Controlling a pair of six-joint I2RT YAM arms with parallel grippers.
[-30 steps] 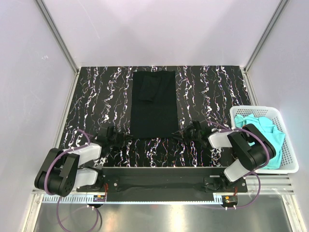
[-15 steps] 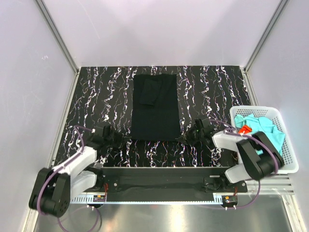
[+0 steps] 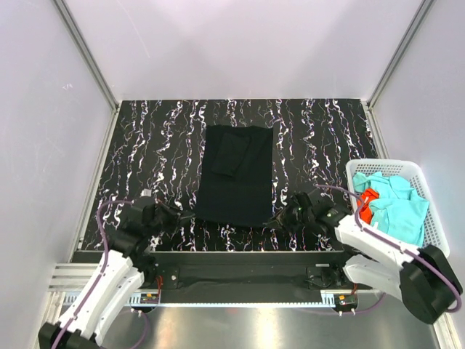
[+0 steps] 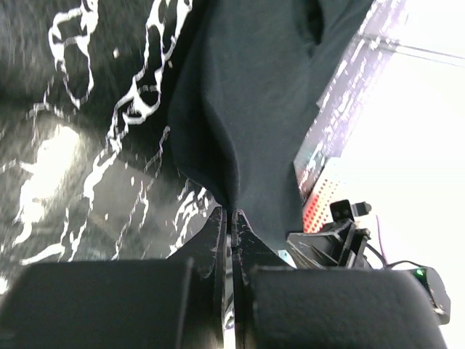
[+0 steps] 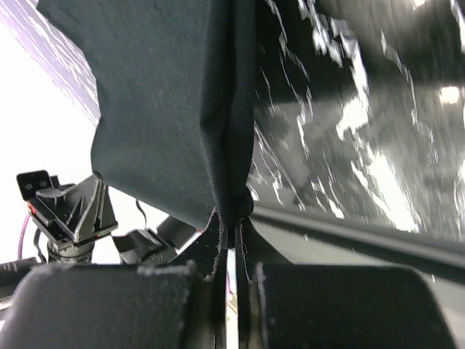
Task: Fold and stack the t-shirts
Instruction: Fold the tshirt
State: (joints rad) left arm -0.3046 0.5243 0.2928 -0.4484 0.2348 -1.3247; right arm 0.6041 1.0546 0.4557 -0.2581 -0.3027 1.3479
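Note:
A black t-shirt (image 3: 236, 173), folded into a long strip, lies in the middle of the dark marbled table (image 3: 145, 145). My left gripper (image 3: 183, 216) is shut on its near left corner, and the cloth (image 4: 247, 102) rises from between the fingertips. My right gripper (image 3: 274, 220) is shut on the near right corner, with the hem (image 5: 234, 145) pinched between its jaws. Both corners are lifted off the table. Turquoise t-shirts (image 3: 398, 211) and an orange-red one (image 3: 368, 197) lie in the white basket (image 3: 436, 251).
The white lattice basket stands at the table's right edge, beside my right arm. Grey walls and metal posts (image 3: 87, 62) close in the table on three sides. The arms' base rail (image 3: 240, 273) runs along the near edge.
Both grippers have closed on the black shirt's near corners and pulled back toward the near edge. The shirt slid toward the bases with its near edge raised. Both arms drew back.

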